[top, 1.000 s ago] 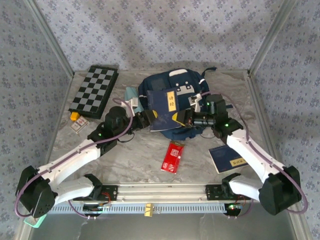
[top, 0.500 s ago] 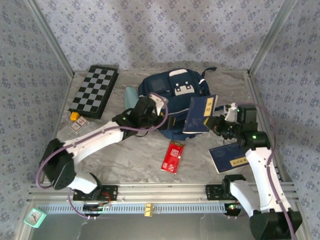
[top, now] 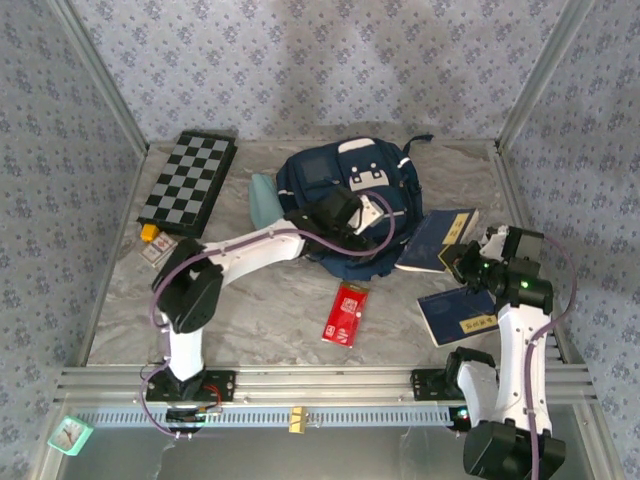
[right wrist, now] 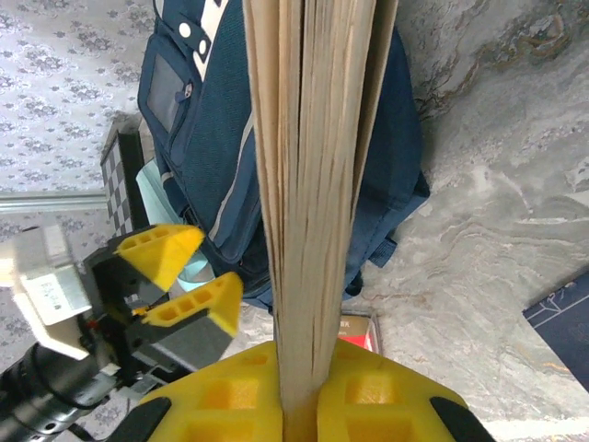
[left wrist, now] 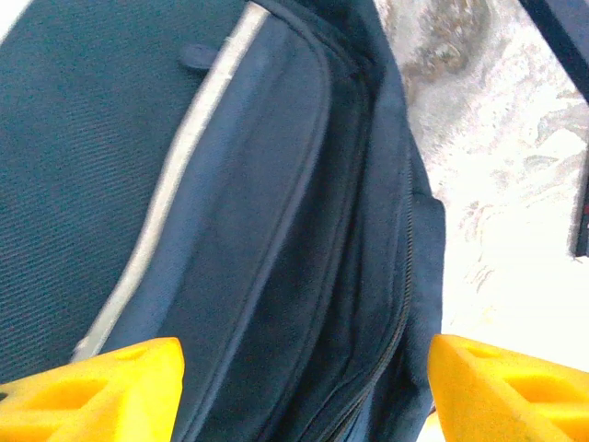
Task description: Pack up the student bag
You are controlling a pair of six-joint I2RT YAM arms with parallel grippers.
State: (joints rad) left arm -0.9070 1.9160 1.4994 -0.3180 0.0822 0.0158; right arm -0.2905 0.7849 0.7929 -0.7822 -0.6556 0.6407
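Student bag: navy, far-centre, zip mouth facing near-right.
Left gripper: jaws spread, empty, poised over bag mouth, likely to hold it wide.
Right gripper: clenched on blue book, just right of bag, presumably staged for insertion.

The right end effector, clamped on the book, has swung it off the bag to the worktop's right side. The left end effector has reached across to the bag's near edge, jaws now apart.
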